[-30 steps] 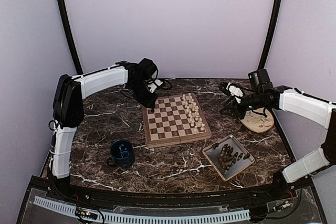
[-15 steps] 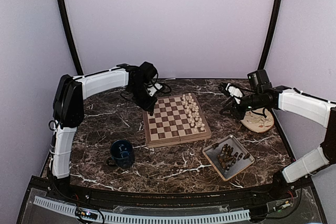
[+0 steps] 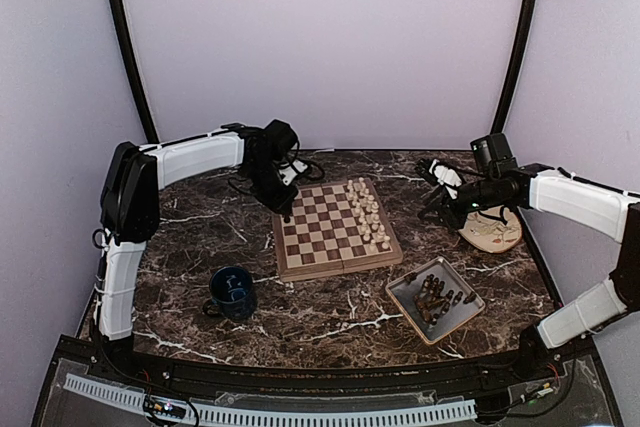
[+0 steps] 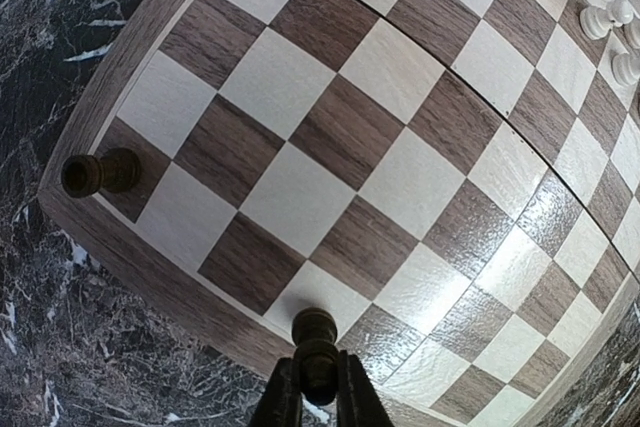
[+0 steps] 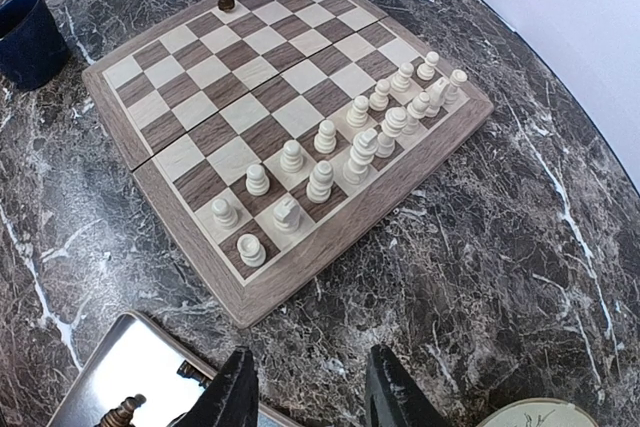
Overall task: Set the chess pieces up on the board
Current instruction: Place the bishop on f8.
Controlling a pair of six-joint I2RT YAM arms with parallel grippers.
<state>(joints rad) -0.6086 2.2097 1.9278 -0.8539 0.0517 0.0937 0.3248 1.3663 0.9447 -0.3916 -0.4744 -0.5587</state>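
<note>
Marbled dark surface [image 3: 330, 332], lilac walls behind.

Left fingers [image 4: 285, 402]: clamped on a dark piece [image 4: 314, 329], seen from straight above, its base showing just past the tips. It hangs over a light square in the edge row on the board [image 4: 350, 127], close to the border. Its base is in view, but I cannot tell whether it touches the wood.

Change over the last second: the left wrist has sunk a little and eased along that edge. The right arm has not shifted. Judged: a placement is under way, and what it lacks is touchdown, then release and a straight lift so the piece is not dragged over.

Second dark piece [image 4: 98, 172]: upright on the corner square of the same row, apart from the held one.

White set [image 5: 350, 142]: two rows standing along the opposite side, looking complete.

Right fingers [image 5: 238, 392]: spread, holding nothing, hovering over the surface off the white side, with the tray [image 5: 110, 367] just beside them.

Loose dark pieces [image 3: 437, 295]: heaped in the tray. Judged: the dark side is barely begun, so most of the work remains there.
</note>
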